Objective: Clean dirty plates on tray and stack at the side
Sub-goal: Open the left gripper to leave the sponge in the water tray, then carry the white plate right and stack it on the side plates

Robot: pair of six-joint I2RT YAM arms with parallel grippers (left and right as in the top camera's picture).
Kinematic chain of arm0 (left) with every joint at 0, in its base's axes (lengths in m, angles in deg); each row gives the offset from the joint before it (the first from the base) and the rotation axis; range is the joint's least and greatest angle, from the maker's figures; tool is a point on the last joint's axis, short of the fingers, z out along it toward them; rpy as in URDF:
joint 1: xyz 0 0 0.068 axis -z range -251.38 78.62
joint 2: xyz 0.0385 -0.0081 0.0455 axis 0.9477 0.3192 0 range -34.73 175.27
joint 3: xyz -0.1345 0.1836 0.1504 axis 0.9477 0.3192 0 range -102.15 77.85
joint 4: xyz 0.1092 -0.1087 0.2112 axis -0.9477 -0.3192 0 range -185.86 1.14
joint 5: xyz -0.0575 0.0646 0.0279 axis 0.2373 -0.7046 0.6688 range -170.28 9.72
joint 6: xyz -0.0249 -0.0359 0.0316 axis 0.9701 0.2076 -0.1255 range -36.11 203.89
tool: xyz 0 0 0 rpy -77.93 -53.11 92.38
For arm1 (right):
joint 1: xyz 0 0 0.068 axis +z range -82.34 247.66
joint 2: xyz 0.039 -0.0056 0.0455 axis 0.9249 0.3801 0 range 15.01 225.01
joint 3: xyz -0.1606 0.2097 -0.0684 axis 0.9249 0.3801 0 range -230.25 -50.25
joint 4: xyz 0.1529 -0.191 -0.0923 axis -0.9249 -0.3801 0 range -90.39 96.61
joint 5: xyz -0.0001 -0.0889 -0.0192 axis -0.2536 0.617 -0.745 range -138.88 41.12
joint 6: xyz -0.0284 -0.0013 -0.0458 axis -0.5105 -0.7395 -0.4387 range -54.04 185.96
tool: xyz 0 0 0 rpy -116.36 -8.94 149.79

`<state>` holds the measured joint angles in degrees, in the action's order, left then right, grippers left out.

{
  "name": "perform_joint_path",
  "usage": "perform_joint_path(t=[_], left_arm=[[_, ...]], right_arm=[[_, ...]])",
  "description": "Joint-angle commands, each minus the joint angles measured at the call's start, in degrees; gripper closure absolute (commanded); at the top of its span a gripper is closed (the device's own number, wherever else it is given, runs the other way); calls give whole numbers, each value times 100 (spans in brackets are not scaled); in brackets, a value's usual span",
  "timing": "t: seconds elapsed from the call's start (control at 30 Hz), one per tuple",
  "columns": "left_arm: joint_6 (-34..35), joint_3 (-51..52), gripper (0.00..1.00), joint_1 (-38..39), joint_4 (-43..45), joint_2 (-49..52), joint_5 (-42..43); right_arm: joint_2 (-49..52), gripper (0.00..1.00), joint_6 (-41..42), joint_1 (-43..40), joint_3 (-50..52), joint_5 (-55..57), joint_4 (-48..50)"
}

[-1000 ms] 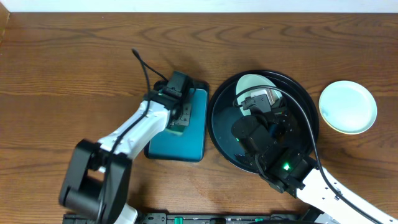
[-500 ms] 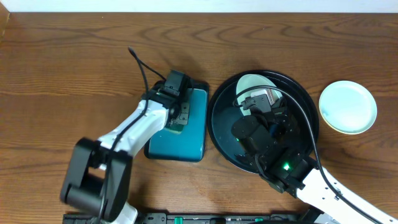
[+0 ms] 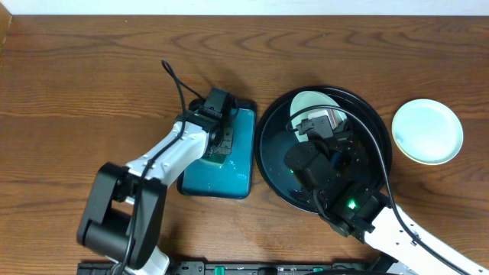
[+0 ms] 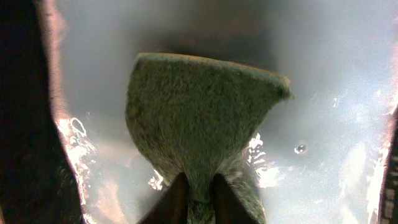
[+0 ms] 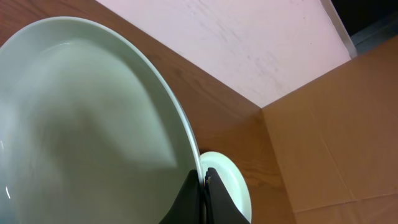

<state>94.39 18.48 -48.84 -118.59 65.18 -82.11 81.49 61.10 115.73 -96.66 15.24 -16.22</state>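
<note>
Our left gripper (image 4: 198,186) is clamped on a green sponge (image 4: 199,118) over the wet teal tray (image 3: 235,172). Our right gripper (image 5: 204,184) is closed on the rim of a mint plate (image 5: 87,124), tilted up above the black tray (image 3: 264,154). A side plate (image 3: 427,131) lies on the bench (image 3: 92,76), right beside the black tray, seemingly finished. We judge about a third done, with the held plate not yet wiped or stacked. We count two plates, one sponge and two trays; any third plate is hidden.
</note>
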Motion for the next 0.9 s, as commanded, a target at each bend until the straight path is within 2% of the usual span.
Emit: perform_joint_path(t=[0.0, 0.03, 0.1, 0.4, 0.57, 0.87], left_arm=[[94, 66, 63, -24, -46, -562, -11], [94, 66, 58, -26, -70, -702, -13], [94, 66, 55, -26, -138, -964, -13], [275, 66, 54, -225, -505, -1558, -31], [636, 66, 53, -619, -621, -1639, -22], [761, 66, 47, -940, -839, -1641, -7]], right_arm=[[-57, 99, 7, 35, 9, 177, 33], [-57, 99, 4, 35, 9, 177, 33], [-57, 99, -66, 35, 9, 186, 31], [-57, 99, -168, 35, 9, 208, 37], [-57, 99, -166, 35, 9, 208, 37], [-57, 99, -164, 17, 9, 205, 122]])
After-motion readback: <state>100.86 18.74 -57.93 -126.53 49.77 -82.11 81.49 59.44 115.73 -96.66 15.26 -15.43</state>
